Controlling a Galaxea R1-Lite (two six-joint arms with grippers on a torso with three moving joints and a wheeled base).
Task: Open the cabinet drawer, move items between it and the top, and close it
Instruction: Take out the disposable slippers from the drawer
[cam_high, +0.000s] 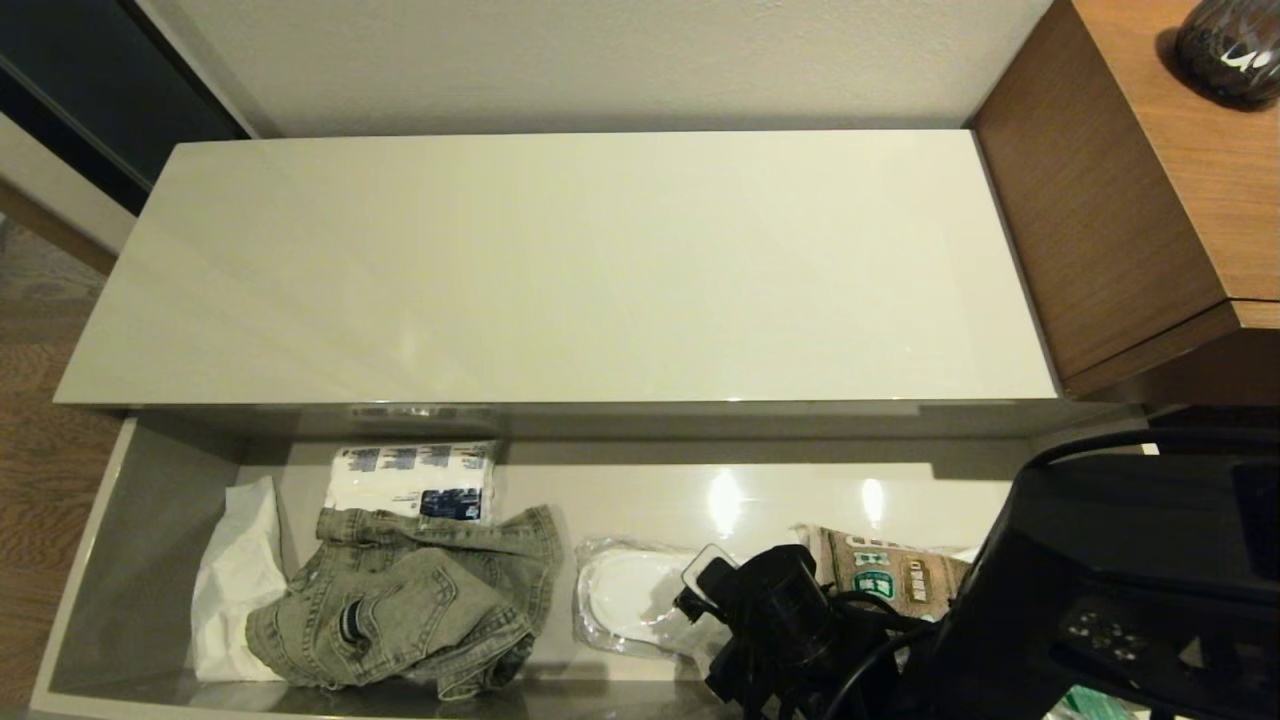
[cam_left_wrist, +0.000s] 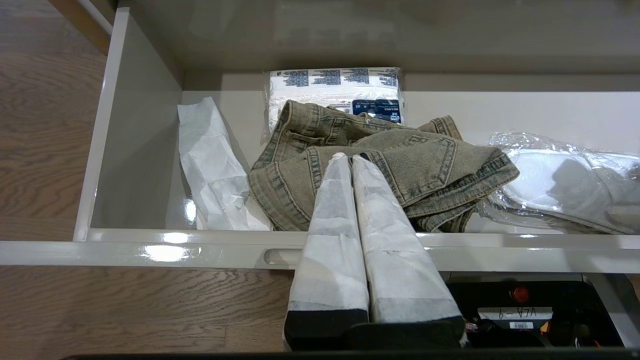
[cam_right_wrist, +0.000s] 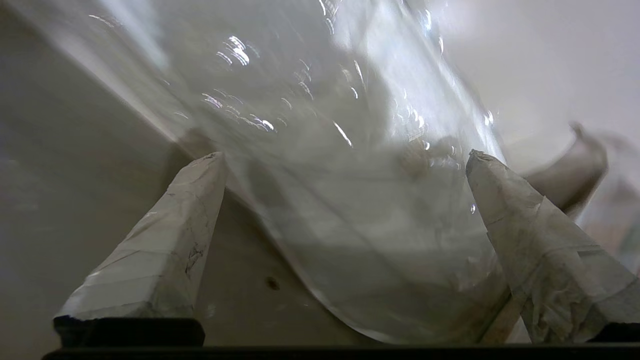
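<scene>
The cabinet drawer (cam_high: 150, 520) stands pulled out below the bare cabinet top (cam_high: 560, 270). Inside lie the olive-grey denim shorts (cam_high: 410, 600) at the left and the clear slipper pack (cam_high: 625, 595) in the middle. My right gripper (cam_right_wrist: 345, 160) is down in the drawer at the pack's right end, open, its taped fingers (cam_right_wrist: 165, 250) straddling the clear plastic (cam_right_wrist: 350, 200). In the head view only its black wrist (cam_high: 770, 610) and forearm show. My left gripper (cam_left_wrist: 346, 158) is shut and empty, held in front of the drawer's front rim (cam_left_wrist: 150, 250), pointing at the shorts (cam_left_wrist: 400, 165).
A white-and-blue tissue pack (cam_high: 415, 480) lies behind the shorts, and crumpled white paper (cam_high: 235, 580) sits at the drawer's left end. A printed snack bag (cam_high: 890, 580) lies right of the slippers. The taller wood-grain desk (cam_high: 1130, 200) stands at the right, with a dark vase (cam_high: 1225, 45) on it.
</scene>
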